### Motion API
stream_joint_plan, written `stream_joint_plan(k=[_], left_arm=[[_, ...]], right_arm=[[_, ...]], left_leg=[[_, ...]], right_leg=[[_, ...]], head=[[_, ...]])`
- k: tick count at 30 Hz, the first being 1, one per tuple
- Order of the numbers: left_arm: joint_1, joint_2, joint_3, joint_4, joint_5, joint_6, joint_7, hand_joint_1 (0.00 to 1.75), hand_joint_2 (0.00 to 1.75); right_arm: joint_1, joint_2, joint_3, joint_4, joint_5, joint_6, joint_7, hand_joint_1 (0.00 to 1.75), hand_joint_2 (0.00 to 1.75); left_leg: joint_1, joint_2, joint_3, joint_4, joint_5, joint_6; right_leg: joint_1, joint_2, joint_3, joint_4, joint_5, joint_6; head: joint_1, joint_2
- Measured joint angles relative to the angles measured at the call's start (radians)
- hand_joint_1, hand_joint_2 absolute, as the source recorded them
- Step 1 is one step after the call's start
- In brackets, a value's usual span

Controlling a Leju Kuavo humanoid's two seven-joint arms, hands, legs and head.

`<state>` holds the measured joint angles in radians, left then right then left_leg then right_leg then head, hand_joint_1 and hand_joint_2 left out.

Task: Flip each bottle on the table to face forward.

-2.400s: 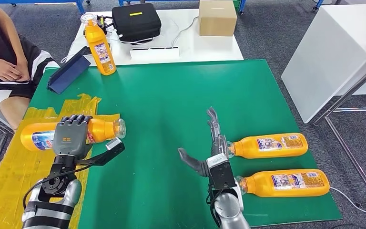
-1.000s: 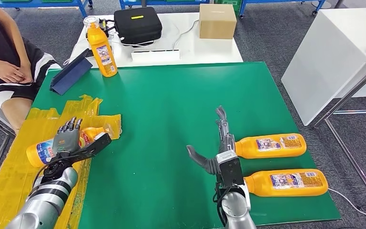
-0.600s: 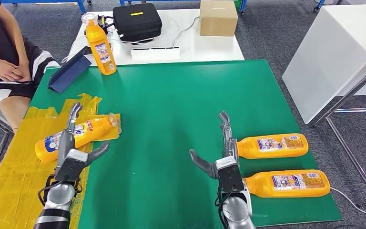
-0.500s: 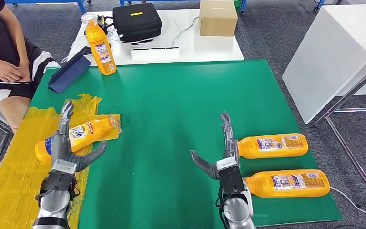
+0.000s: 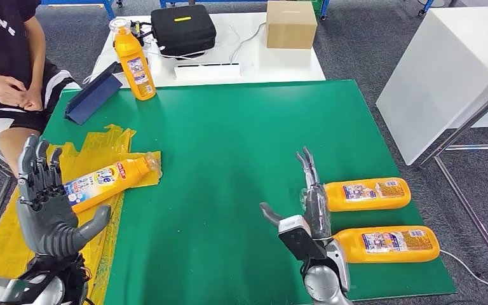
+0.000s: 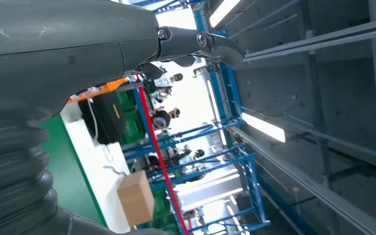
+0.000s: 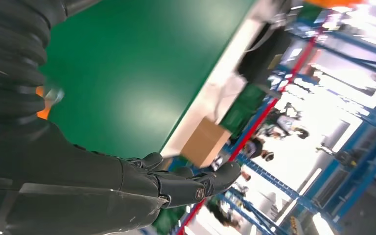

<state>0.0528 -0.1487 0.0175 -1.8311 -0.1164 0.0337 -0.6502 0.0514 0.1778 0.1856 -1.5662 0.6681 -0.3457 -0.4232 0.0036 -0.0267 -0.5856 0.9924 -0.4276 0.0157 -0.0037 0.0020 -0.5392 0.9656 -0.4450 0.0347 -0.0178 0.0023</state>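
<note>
Four orange bottles are on the green table. One lies on yellow plastic at the left, cap toward the middle. Two lie at the right, the farther and the nearer, caps pointing left. The fourth stands upright at the far left corner. My left hand is raised near the table's left edge, palm forward and fingers spread, holding nothing. My right hand is open, fingers straight, over the farther right bottle's neck. The wrist views show my left hand and right hand empty.
A dark blue folder leans at the far left edge. Behind the green table, a white table holds a black case and a cardboard box. A person sits at the far left. A white cabinet stands at the right.
My left hand has let go of the left bottle and lifted back toward me with fingers spread. The bottle now lies turned, label up, on the yellow plastic. My right hand shifted slightly right.
</note>
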Motion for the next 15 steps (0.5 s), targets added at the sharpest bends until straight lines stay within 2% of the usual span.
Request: stream_joint_plan(k=[2, 4, 6, 10, 15], left_arm=[[0.007, -0.005, 0.001, -0.006, 0.015, -0.036, 0.001, 0.0, 1.75], [0.013, -0.012, 0.001, -0.008, 0.032, -0.077, 0.001, 0.0, 1.75], [0.015, -0.016, 0.002, -0.006, 0.053, -0.117, 0.001, 0.0, 1.75], [0.013, -0.024, 0.005, 0.004, 0.079, -0.166, 0.001, 0.0, 1.75], [0.003, -0.033, 0.007, 0.028, 0.082, -0.184, 0.001, 0.0, 1.75]], right_arm=[[0.0, -0.036, 0.009, -0.001, 0.161, 0.0, 0.081, 0.0, 1.75], [-0.002, -0.095, 0.015, -0.002, 0.31, 0.033, 0.163, 0.0, 1.75], [-0.01, -0.165, 0.013, 0.002, 0.387, 0.08, 0.204, 0.0, 1.75], [-0.052, -0.296, -0.003, 0.028, 0.435, 0.144, 0.212, 0.0, 1.75], [-0.135, -0.434, -0.036, 0.106, 0.409, 0.238, 0.199, 0.0, 1.75]], left_leg=[[0.0, 0.0, 0.0, 0.0, 0.0, 0.0], [-0.001, -0.001, 0.0, 0.0, 0.0, 0.0], [-0.001, -0.002, -0.001, 0.0, 0.0, 0.0], [-0.003, -0.001, -0.001, 0.001, 0.0, 0.001], [-0.003, -0.002, -0.001, 0.001, 0.001, 0.002]], right_leg=[[0.0, 0.0, 0.0, 0.0, 0.0, 0.0], [0.0, -0.001, 0.0, 0.0, 0.0, 0.0], [-0.001, -0.001, 0.0, 0.0, 0.0, 0.0], [-0.002, -0.001, 0.0, 0.0, 0.001, 0.002], [-0.003, -0.001, 0.0, -0.001, 0.002, 0.003]], head=[[0.0, 0.0], [0.0, 0.0], [0.0, 0.0], [0.0, 0.0], [0.0, 0.0]])
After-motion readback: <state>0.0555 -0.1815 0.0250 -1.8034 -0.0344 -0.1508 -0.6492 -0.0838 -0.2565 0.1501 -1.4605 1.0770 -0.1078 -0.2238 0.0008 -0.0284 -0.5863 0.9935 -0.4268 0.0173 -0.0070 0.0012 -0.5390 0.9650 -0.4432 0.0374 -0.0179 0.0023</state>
